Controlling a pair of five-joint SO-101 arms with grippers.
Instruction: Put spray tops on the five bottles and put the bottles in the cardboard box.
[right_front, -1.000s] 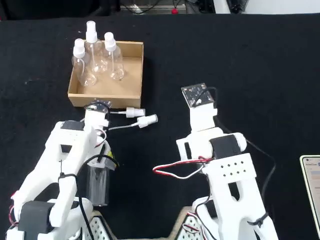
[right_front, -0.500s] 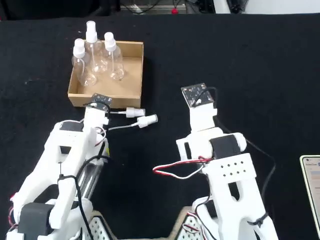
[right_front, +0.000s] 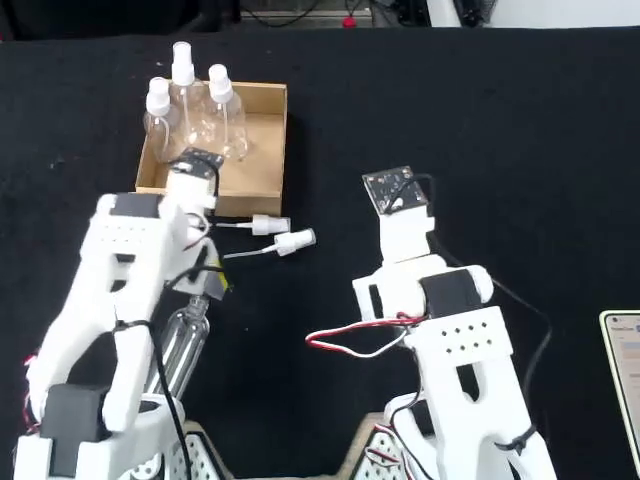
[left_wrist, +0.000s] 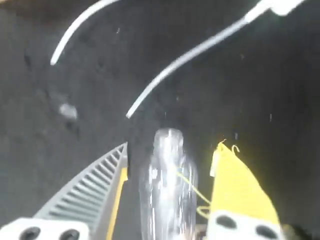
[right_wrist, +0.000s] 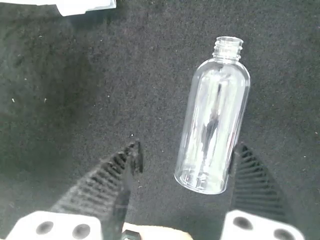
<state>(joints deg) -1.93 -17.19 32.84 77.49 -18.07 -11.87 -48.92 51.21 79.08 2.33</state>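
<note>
Now my left claw (left_wrist: 172, 150), part open over a capless bottle (right_front: 183, 340), has moved up and forward — nearing the spray tops (right_front: 294, 241) by the cardboard box (right_front: 250, 200) — so gripping the bottle looks next.

Even light from overhead — black cloth (right_front: 500, 120) swallows it, w/ faint shadows. My white arms (right_front: 120, 260) read bright. Glints streak the lying bottle (right_wrist: 214, 125) & the ungripped bottle (left_wrist: 167, 195) below my left gripper (left_wrist: 170, 150).
</note>
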